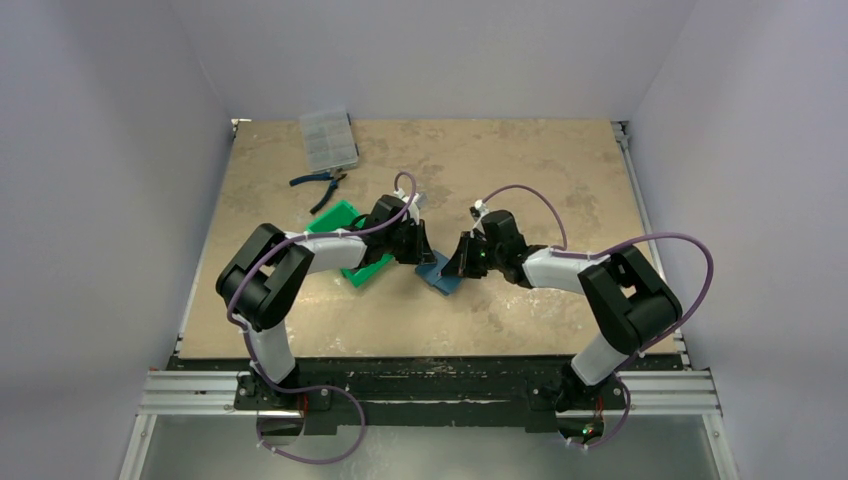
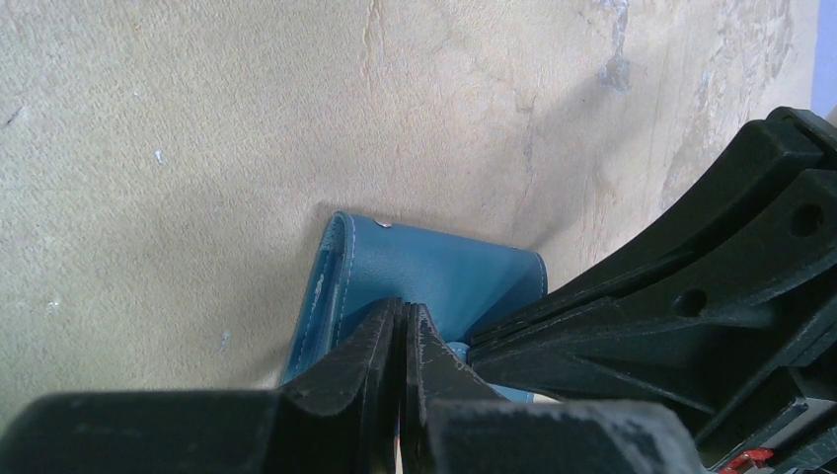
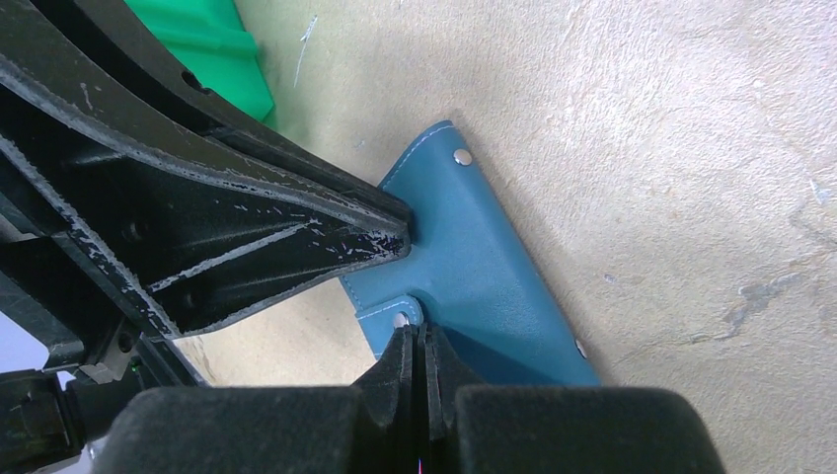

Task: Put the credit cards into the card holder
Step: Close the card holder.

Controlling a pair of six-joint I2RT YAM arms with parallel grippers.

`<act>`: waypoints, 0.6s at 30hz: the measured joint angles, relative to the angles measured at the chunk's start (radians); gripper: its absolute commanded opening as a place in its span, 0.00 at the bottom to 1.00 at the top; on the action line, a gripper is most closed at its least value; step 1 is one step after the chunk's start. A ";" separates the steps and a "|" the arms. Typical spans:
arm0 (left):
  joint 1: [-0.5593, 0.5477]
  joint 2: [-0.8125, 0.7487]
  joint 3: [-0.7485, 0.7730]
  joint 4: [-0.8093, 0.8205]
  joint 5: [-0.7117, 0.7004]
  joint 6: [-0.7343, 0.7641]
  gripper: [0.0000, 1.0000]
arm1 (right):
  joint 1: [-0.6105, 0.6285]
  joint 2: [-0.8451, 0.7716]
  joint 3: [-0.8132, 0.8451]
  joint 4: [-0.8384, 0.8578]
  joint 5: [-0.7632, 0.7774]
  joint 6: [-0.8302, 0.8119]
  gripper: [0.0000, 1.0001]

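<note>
Opening step: card holder (image 3: 494, 267) sits on counter (image 1: 520, 170) between the arms. Left end effector (image 2: 405, 331) is clamped on its flap edge, right end effector (image 3: 419, 341) on the clasp tab. Cards not visible. Next move, probably: spread it gently to expose the pockets.

card holder (image 3: 484, 247) partly behind right tool (image 3: 417, 336), green tray (image 3: 212, 49) cut off

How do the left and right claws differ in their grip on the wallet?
The left claw reaches in from the side of the tray and pinches a plain edge of the wallet. The right claw comes from the opposite side and pinches its small snap tab. The left claw sits close to the tray, while the right claw is on the far side of the wallet from it. Shared: both are shut on the wallet, tips close together.
</note>
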 measured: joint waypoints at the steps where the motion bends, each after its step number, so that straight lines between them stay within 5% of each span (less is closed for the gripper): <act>1: 0.000 0.000 0.000 0.000 0.000 0.000 0.00 | 0.001 0.000 0.001 -0.002 0.003 -0.002 0.00; 10: 0.000 -0.004 0.000 -0.005 0.000 0.003 0.00 | 0.002 0.001 0.021 -0.026 0.056 -0.026 0.00; 18: 0.000 -0.014 0.038 -0.097 0.013 0.027 0.12 | 0.003 0.010 0.024 -0.023 0.075 -0.032 0.00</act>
